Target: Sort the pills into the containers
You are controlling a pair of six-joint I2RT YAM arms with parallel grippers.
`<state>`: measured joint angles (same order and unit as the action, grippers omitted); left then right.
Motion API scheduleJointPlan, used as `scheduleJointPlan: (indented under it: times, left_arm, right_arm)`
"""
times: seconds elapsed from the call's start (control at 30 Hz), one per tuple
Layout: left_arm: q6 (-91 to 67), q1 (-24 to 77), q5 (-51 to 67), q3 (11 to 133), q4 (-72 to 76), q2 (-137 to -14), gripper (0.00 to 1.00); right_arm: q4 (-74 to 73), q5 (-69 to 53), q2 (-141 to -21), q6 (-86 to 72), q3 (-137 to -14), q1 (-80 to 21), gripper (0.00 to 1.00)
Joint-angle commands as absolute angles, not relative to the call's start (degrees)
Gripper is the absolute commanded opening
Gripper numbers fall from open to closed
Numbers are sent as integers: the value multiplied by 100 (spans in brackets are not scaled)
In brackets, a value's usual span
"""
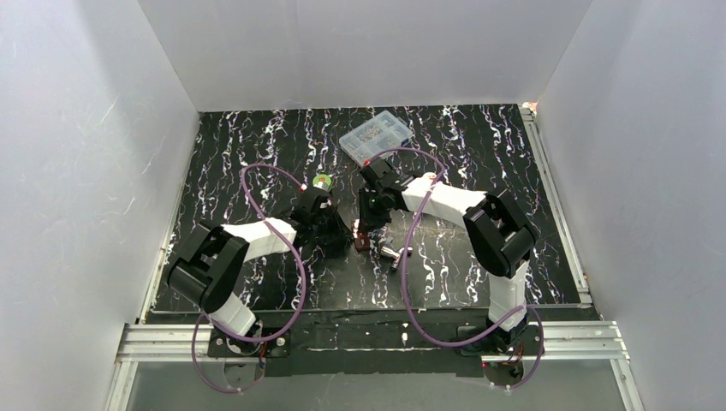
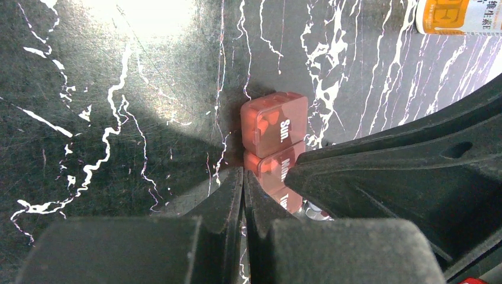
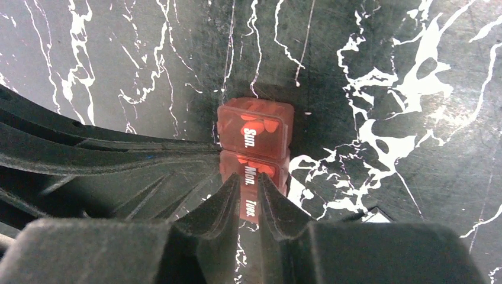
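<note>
A translucent red weekly pill organizer (image 1: 362, 242) lies on the black marbled table, its lids marked Sun., Mon., Tues. Red pills (image 3: 260, 125) show inside the Sun. compartment. My left gripper (image 2: 244, 177) is shut, with its tips against the left side of the organizer (image 2: 275, 127) at the Mon. compartment. My right gripper (image 3: 248, 184) is nearly closed over the organizer (image 3: 254, 133), tips on the Mon. and Tues. lids. The dark bottle with the green cap (image 1: 322, 181) stands behind the left gripper (image 1: 332, 229). The amber bottle (image 1: 392, 254) lies on its side behind the right gripper (image 1: 366, 229), and its orange label (image 2: 450, 15) shows in the left wrist view.
A clear plastic compartment box (image 1: 377, 134) sits at the back of the table. White walls enclose the table on three sides. Purple cables loop over both arms. The right gripper's black fingers (image 2: 414, 171) fill the right side of the left wrist view.
</note>
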<state>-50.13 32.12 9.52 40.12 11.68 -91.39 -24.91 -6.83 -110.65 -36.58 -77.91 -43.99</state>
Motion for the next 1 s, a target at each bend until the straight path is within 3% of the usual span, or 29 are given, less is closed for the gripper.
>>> scheduleJointPlan:
  times: [0.0,0.47,0.97]
  left_arm:
    - [-4958,3269,993,4134,1095,-8940,0]
    - [-4926,3261,961,4091,1024,-8856,0]
    - [-4635,3256,607,4008,565,-8346,0]
  right_arm:
    - [-2575,-581,-11311,-3701,-7953,-4501,23]
    - [-3024,-127,-11593,-3816,-8144,-4605,11]
    - [-2923,-88,-11272,-3801,-7995,-4622,11]
